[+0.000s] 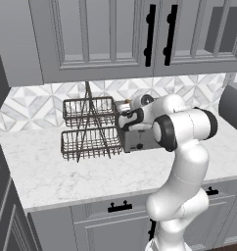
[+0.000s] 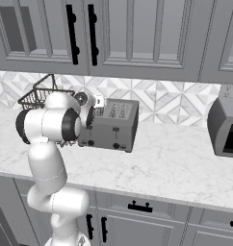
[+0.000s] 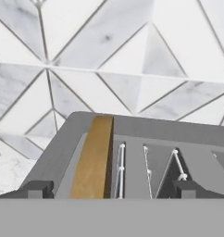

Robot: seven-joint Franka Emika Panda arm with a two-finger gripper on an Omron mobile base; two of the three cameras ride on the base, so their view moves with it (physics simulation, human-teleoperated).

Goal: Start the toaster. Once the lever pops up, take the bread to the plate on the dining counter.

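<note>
The brushed-steel toaster point(image 2: 111, 129) stands on the marble worktop against the tiled backsplash, and my arm partly covers the toaster point(image 1: 139, 140) in the left base view. In the hand view the tan bread point(image 3: 93, 159) stands upright in the toaster's left slot, its top edge sticking up above the toaster's top. My gripper point(image 3: 112, 190) hovers just over the toaster's top, open, its fingertips point(image 3: 37, 189) wide apart either side of the slots, with the bread between them. The plate and the dining counter are out of view.
A two-tier wire basket rack point(image 1: 88, 130) stands close to the left of the toaster. A dark grey appliance point(image 2: 226, 127) sits at the right end of the worktop. Upper cabinets point(image 1: 115, 34) hang low overhead. Bare marble point(image 2: 176, 163) lies in front.
</note>
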